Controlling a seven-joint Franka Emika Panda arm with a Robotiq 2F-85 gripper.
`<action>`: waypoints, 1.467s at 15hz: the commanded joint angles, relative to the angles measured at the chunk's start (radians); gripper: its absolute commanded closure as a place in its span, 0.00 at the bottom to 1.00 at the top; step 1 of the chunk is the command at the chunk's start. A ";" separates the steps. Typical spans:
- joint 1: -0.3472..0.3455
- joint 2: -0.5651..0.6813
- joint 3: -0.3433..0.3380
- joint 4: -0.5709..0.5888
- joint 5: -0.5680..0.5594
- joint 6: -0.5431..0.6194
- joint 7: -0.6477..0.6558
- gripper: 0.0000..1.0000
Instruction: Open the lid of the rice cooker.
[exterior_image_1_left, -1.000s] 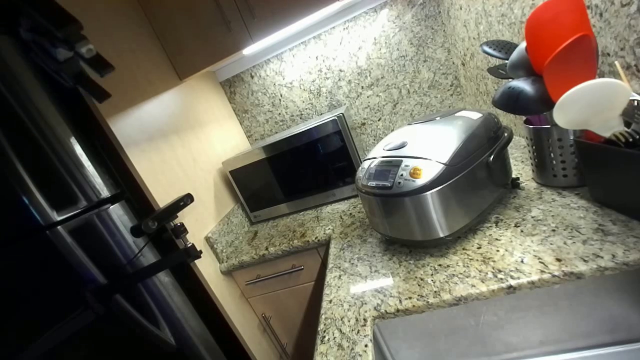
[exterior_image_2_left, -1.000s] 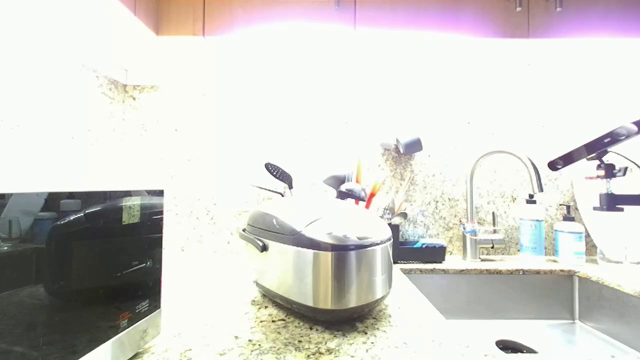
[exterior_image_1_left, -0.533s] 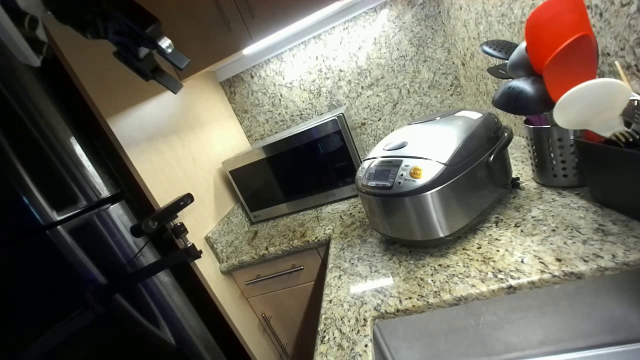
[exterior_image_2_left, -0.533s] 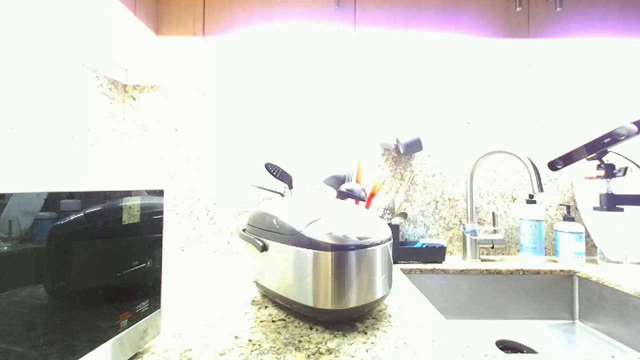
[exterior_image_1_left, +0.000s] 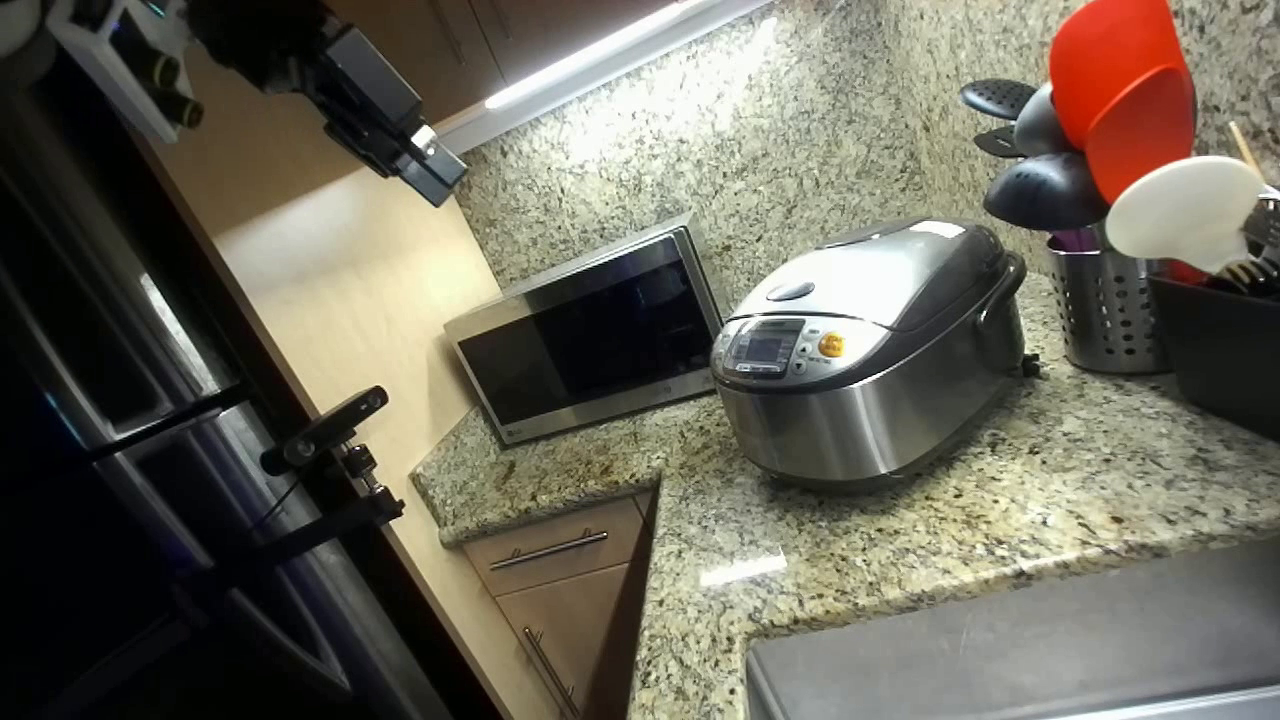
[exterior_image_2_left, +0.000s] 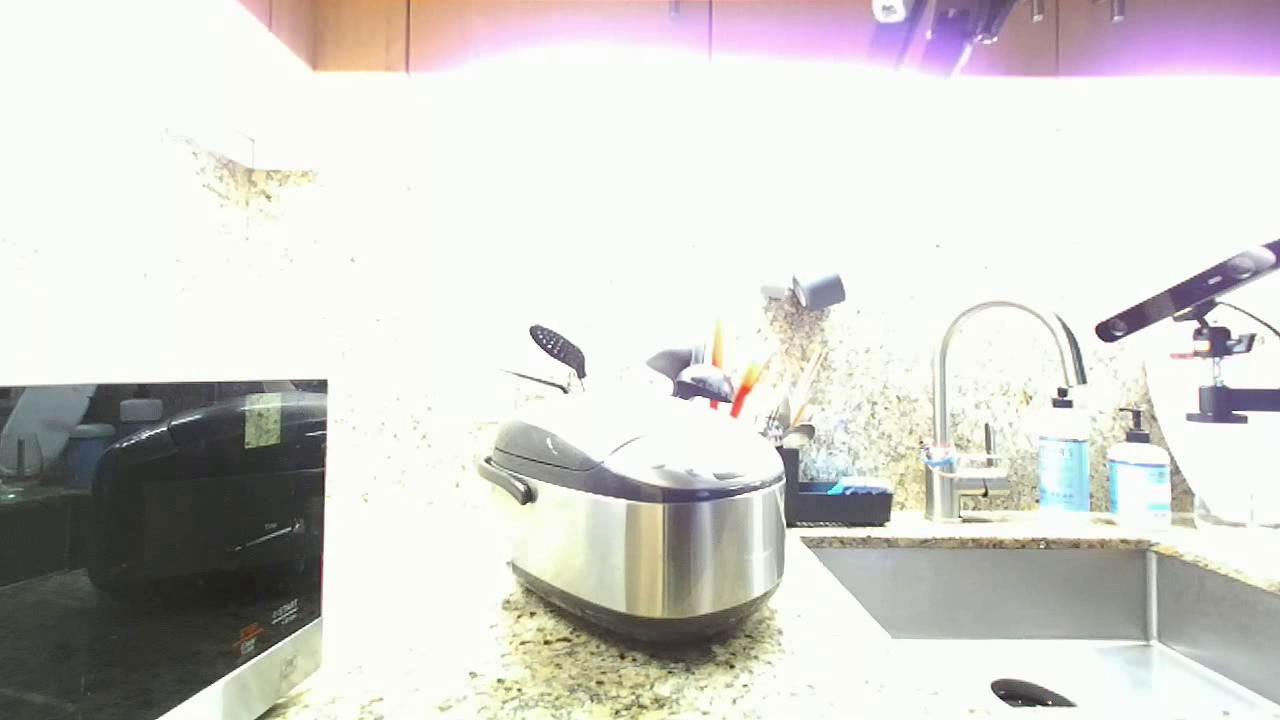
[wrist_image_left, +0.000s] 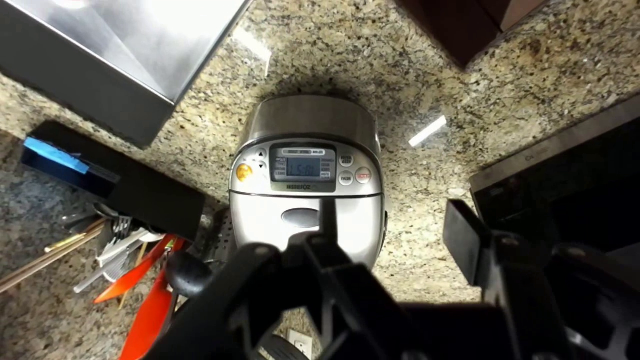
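The silver-grey rice cooker (exterior_image_1_left: 840, 430) stands on the granite counter, and also shows in an exterior view (exterior_image_2_left: 640, 565) and the wrist view (wrist_image_left: 310, 117). Its domed lid (exterior_image_1_left: 860, 278) is down and closed; the lid also shows in the wrist view (wrist_image_left: 262, 215). An oval button (wrist_image_left: 300, 217) sits on the lid near the control panel. My gripper (exterior_image_1_left: 435, 180) is high in the air, above and apart from the cooker, left of it in that view. In the wrist view my gripper (wrist_image_left: 395, 222) has its fingers partly open with nothing between them; one finger overlaps the lid in the picture.
A microwave (exterior_image_1_left: 590, 330) stands beside the cooker. A perforated metal holder (exterior_image_1_left: 1110, 310) and a black caddy (exterior_image_1_left: 1220, 350) with utensils stand on its other side. The sink (exterior_image_2_left: 980, 590) borders the counter. Upper cabinets (exterior_image_1_left: 400, 80) hang near the gripper.
My gripper has moved right from the upper left in an exterior view, towards the cooker's side. Its tip has come in at the top edge of an exterior view. The cooker and lid are unchanged.
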 joint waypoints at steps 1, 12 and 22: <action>0.012 0.004 -0.015 0.004 0.024 -0.003 -0.006 0.73; 0.008 0.018 -0.016 0.022 0.020 -0.013 0.005 0.93; -0.016 0.238 -0.086 0.274 -0.019 -0.057 0.074 1.00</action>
